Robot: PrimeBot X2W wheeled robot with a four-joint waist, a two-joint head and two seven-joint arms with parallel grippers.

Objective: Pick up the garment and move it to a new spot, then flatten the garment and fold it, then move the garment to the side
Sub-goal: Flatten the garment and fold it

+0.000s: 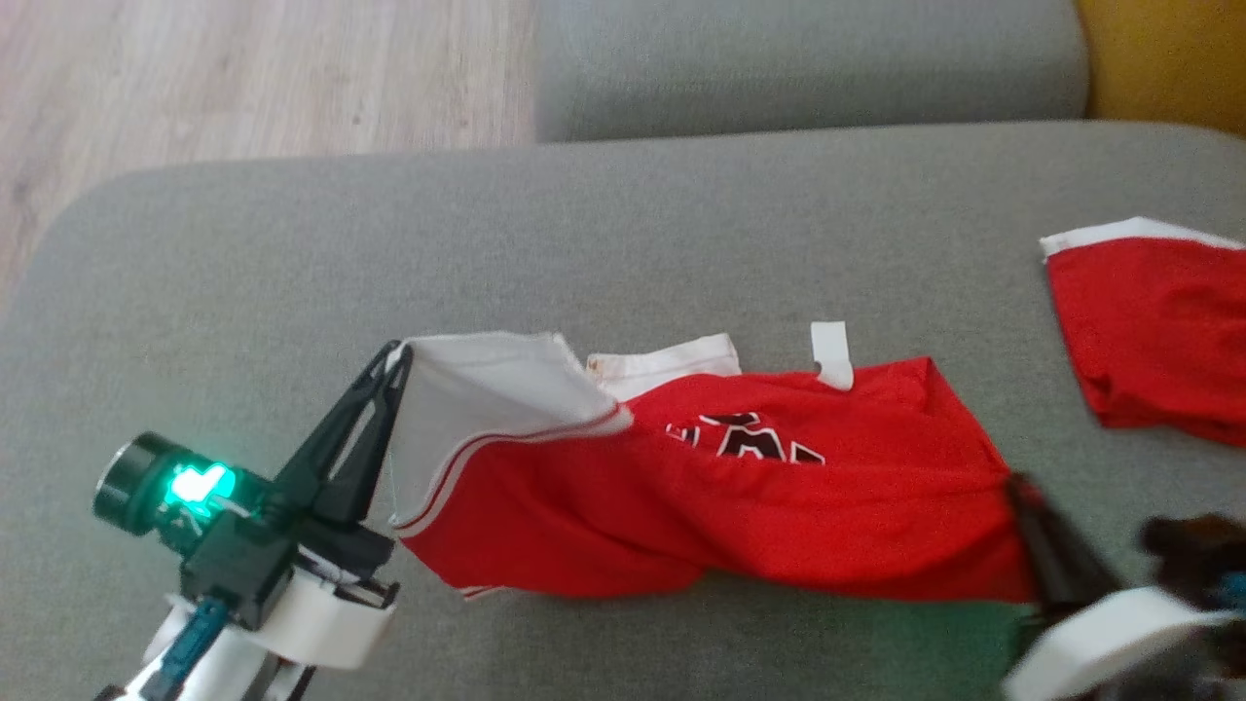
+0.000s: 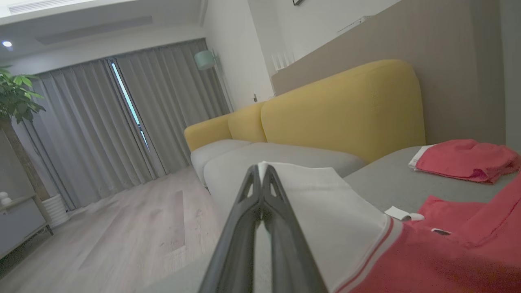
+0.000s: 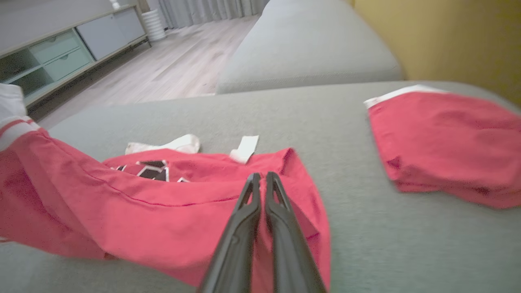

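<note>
Grey sofa seat (image 1: 292,253) served as the work surface, with a yellow backrest (image 2: 346,106) behind it and wood floor (image 1: 195,78) beyond.

Red jersey (image 1: 740,506) lay across the near middle of the seat, stretched sideways between both tools. Its near edge hung raised off the cushion, while its far edge and a white label tab (image 1: 830,352) rested on the fabric of the seat.

Appearance: red body, white sleeve (image 1: 477,389) with thin red stripes, and a black-and-white print (image 1: 745,438) partly lost in a fold. Creased and twisted, not flat.

Left tool (image 1: 394,355) was clenched on the outer corner of the white sleeve and held it up. Right tool (image 1: 1017,482) was clenched at the opposite red edge, apparently pinching it; that view was blurred.

Judgement: a grip at each end puts the cloth in tension, so it can be carried or spread without bunching. Flattening and folding were not yet done.

Second red garment (image 1: 1149,331) sat folded well apart on the robot's right, near the backrest.
</note>
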